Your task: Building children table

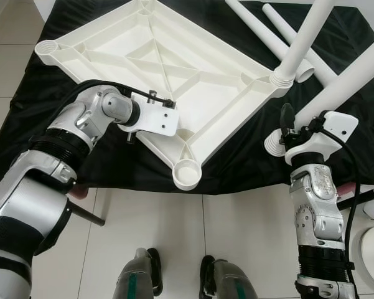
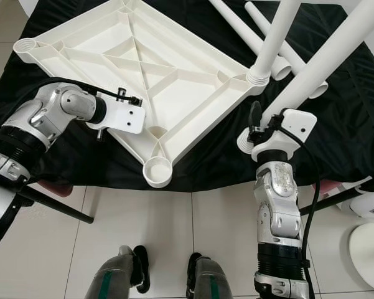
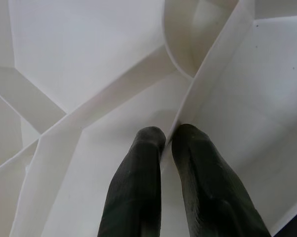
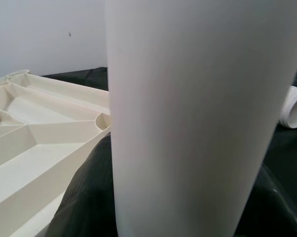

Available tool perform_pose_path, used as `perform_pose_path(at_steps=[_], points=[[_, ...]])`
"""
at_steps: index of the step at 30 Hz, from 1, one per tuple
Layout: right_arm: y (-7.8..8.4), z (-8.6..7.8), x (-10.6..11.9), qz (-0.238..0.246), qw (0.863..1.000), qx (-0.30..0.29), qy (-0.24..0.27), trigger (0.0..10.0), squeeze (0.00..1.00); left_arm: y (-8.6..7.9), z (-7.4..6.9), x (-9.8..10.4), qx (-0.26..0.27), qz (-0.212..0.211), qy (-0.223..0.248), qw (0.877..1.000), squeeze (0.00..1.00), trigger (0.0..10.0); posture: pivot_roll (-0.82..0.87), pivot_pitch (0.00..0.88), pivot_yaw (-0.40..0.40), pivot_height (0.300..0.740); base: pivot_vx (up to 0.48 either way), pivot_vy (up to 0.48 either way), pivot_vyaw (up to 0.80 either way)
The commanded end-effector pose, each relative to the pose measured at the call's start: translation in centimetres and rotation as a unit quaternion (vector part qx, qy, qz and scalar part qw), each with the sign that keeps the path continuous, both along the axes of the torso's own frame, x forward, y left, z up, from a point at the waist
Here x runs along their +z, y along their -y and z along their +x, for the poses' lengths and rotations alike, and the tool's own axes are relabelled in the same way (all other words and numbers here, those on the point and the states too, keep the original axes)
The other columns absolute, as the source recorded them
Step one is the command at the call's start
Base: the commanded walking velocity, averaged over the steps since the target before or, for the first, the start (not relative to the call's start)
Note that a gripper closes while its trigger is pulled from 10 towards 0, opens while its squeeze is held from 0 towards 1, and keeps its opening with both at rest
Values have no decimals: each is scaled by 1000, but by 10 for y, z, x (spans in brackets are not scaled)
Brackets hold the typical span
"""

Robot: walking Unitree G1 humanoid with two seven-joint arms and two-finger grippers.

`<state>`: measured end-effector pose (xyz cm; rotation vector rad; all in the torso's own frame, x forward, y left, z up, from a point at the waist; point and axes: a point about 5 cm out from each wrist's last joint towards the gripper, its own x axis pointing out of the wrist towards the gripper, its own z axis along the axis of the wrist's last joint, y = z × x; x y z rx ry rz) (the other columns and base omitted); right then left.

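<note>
The white plastic tabletop (image 1: pixel 143 56) lies upside down on a black cloth (image 1: pixel 249 156), ribs facing up. My left gripper (image 3: pixel 168 138) is shut on one of the ribs near the front edge, close to the empty corner socket (image 1: pixel 187 174). One white leg (image 1: pixel 302 43) stands in the right corner socket (image 1: pixel 282 80). My right gripper (image 1: pixel 295 124) is shut on another white leg (image 1: pixel 348 78), which is tilted, its threaded end (image 1: pixel 274 144) low over the cloth beside the tabletop. In the right wrist view this leg (image 4: pixel 197 123) fills the foreground.
Two loose white legs (image 1: pixel 261 31) lie on the cloth behind the tabletop. Another open socket (image 1: pixel 46 48) is at the far left corner. My feet (image 1: pixel 174 274) stand on the tile floor at the cloth's front edge. A white round base (image 1: pixel 373 249) sits at right.
</note>
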<state>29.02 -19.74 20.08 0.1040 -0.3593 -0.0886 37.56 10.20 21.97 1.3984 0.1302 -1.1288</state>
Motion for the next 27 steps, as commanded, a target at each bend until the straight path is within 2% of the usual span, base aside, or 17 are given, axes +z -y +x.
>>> perform_pose_path(at_steps=[1, 4, 7, 11, 16, 18, 22, 27], points=[[1, -3, 2, -1, 1000, -3, 4, 10000, 0, -9, 0, -30, 57, -15, -68, 996, 0, 0, 9, 225, 20, 740, 0, 0, 0], [0, -3, 1, -1, 1000, -4, 3, 10000, 0, -11, 5, -30, 99, -26, -74, 992, 0, 0, 14, 226, 22, 740, 0, 0, 0], [-1, -3, 1, -1, 1000, -3, 3, 10000, 0, -12, 6, -30, 108, -25, -72, 991, 0, 0, 15, 226, 22, 740, 0, 0, 0], [-2, -3, 0, 1, 1000, 0, 2, 10000, 0, -6, 10, -26, 132, -54, -78, 987, 0, 0, 21, 226, 24, 740, 0, 0, 0], [-2, -3, 0, 1, 1000, 0, 2, 10000, 0, -4, 11, -25, 151, -69, -85, 983, 0, 0, 20, 226, 25, 740, 0, 0, 0], [-3, -3, 0, 1, 1000, 0, 2, 10000, 0, -3, 12, -25, 166, -78, -93, 979, 0, 0, 19, 227, 27, 740, 0, 0, 0], [-3, -3, -1, 1, 1000, -2, 1, 10000, 0, -4, 18, -22, 231, -105, -99, 962, 0, 0, 20, 228, 29, 740, 0, 0, 0], [-3, -3, -1, 2, 1000, -1, 1, 10000, 0, -6, 20, -20, 246, -106, -93, 959, 0, 0, 20, 228, 30, 740, 0, 0, 0]])
